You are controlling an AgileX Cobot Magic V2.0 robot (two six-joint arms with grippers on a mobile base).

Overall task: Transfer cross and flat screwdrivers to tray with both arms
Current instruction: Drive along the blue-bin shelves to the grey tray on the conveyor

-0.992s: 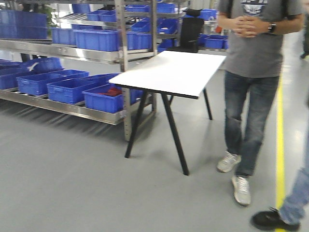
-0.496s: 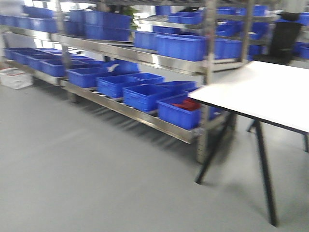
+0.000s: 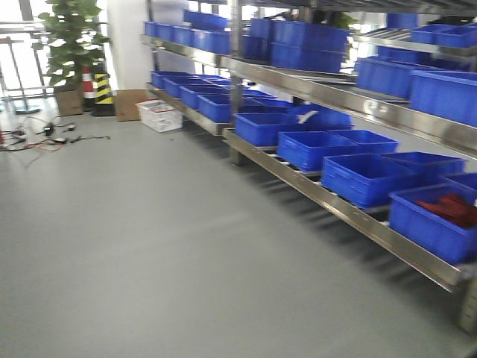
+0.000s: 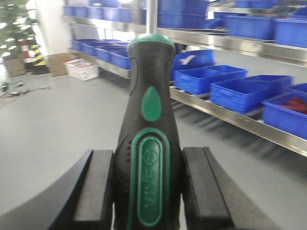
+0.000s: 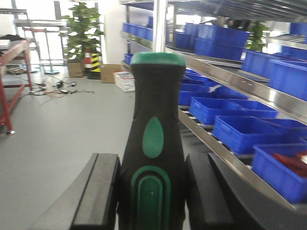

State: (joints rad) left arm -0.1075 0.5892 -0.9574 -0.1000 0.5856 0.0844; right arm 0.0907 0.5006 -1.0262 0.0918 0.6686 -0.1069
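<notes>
In the left wrist view a screwdriver's black handle with green inlays (image 4: 149, 158) stands upright between the two black fingers of my left gripper (image 4: 147, 184), which is shut on it. The right wrist view shows the same picture: another black and green screwdriver handle (image 5: 154, 143) is clamped by my right gripper (image 5: 152, 191). Both shafts point up above the jaws. The tray is out of view. Neither gripper shows in the front-facing view.
Steel shelving (image 3: 335, 201) loaded with blue plastic bins (image 3: 365, 175) runs along the right. Grey floor (image 3: 149, 253) spreads to the left. Far off stand a potted plant (image 3: 71, 45), a striped bollard (image 3: 100, 89), a white crate (image 3: 160, 115) and loose cables (image 3: 37, 138). A red-framed bench (image 5: 12, 72) is at the left.
The front-facing view has swung left: the white table and the standing people have left the frame, and the shelving, plant and open floor have come in.
</notes>
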